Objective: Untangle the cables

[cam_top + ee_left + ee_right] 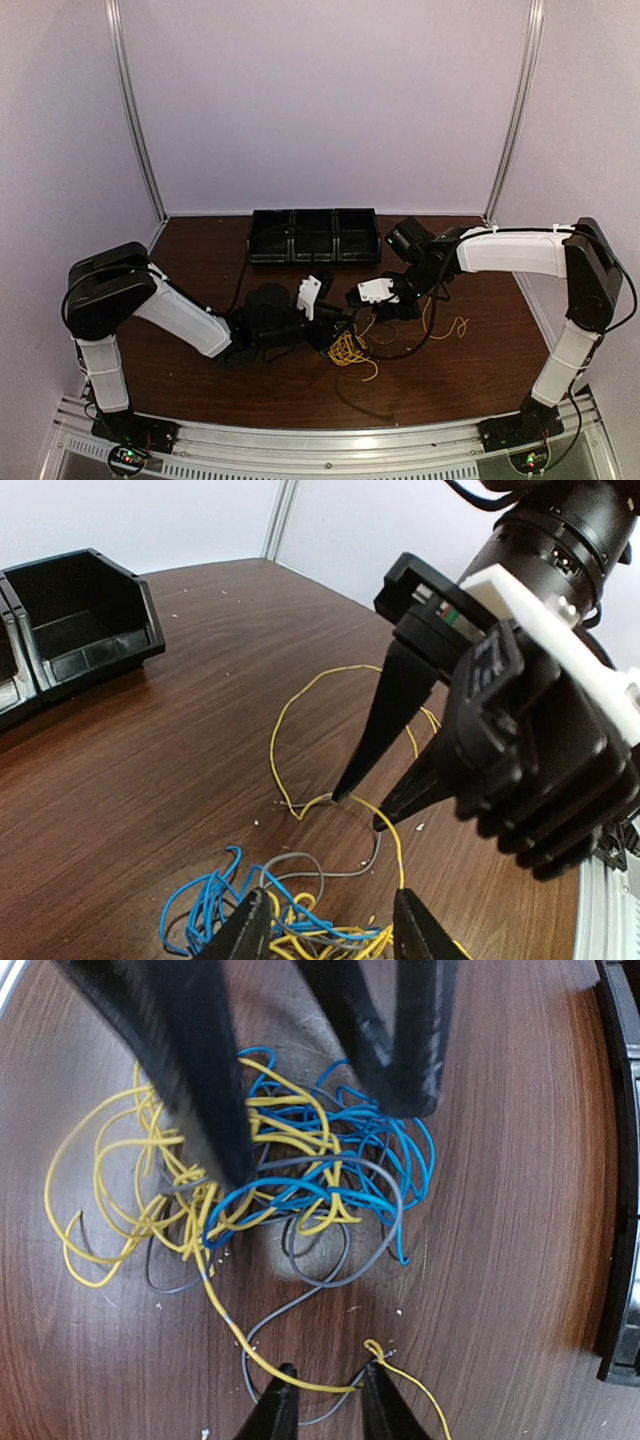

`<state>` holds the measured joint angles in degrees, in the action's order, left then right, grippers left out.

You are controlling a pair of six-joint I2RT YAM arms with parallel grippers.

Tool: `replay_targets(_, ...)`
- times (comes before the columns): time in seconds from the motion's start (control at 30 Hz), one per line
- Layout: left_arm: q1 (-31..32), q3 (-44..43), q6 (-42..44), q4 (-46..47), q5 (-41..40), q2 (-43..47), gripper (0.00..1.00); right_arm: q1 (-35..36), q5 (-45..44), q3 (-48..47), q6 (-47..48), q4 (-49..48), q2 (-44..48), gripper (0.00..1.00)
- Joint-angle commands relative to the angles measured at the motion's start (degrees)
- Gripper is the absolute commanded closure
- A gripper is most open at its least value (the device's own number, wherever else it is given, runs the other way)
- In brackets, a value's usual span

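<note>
The cables are one tangle (348,350) of yellow, blue and grey wire lying mid-table. My left gripper (330,932) is open, its tips straddling the tangle's blue (205,905) and yellow strands; its black fingers (200,1070) stand over the pile in the right wrist view. My right gripper (325,1397) is low over the wood beside the tangle, jaws narrowly apart. A yellow strand (300,1384) trailing from the pile runs across the gap from tip to tip, with a grey loop (372,1230) just beyond. From the left wrist view, those tips (360,810) touch the yellow wire.
A black row of three bins (313,235) stands at the back of the table, and its end bin (80,610) shows in the left wrist view. A loose yellow wire end (452,328) trails right of the right arm. Small crumbs dot the wood.
</note>
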<state>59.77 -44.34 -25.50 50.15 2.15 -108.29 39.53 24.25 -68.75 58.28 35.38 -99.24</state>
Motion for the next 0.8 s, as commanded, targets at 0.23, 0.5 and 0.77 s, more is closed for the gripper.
replay_targets(0.23,-0.8,-7.6,-2.5,10.0,11.7,-10.2,0.46,0.4,1.7,-0.4,-3.8,-2.5,4.0,1.0)
replay_targets(0.5,-0.8,-7.5,-0.7,16.5,13.2,-15.0,0.59,-0.8,4.1,-7.8,-8.0,1.7,9.7,1.0)
replay_targets(0.77,-1.6,-6.4,-1.1,17.5,13.2,-16.6,0.65,-7.1,13.0,-28.7,-13.5,7.1,12.5,1.0)
